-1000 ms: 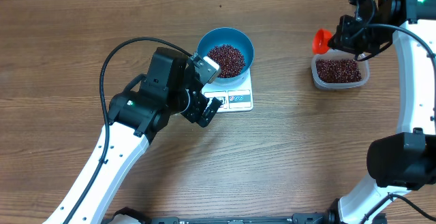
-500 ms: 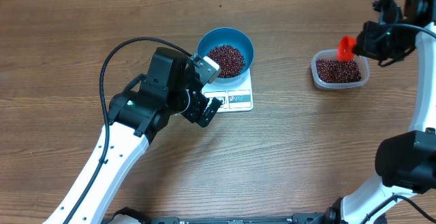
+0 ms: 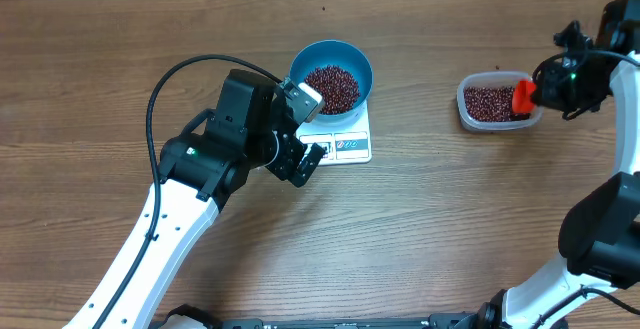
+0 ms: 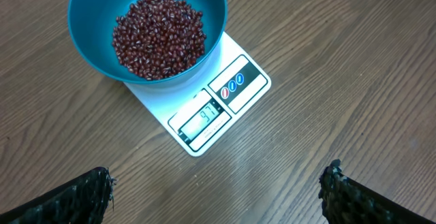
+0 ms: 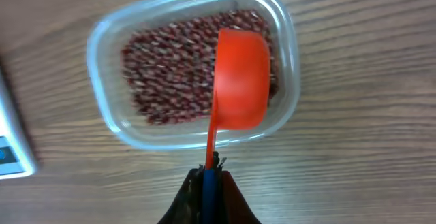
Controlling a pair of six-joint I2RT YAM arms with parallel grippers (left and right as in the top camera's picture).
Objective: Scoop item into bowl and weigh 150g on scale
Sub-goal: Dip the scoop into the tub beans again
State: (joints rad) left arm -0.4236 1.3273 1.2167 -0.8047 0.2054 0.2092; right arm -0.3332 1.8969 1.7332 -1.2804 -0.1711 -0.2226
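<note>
Reading 97, scale (image 4: 163, 101) display (image 4: 208, 117); left jaws released, right jaws clenching scoop (image 5: 238, 81).

You have the bright blue bowl (image 3: 300, 67) sitting upright on the far half of the flat white scale (image 3: 352, 131), whose display (image 4: 207, 119) and label panels lie along its uncovered near edge. Dark red-brown beans (image 3: 332, 87) heap in the bowl's bottom, well below its rim. More beans (image 3: 488, 103) lie in the clear tub (image 3: 464, 109), well off to the right.
</note>
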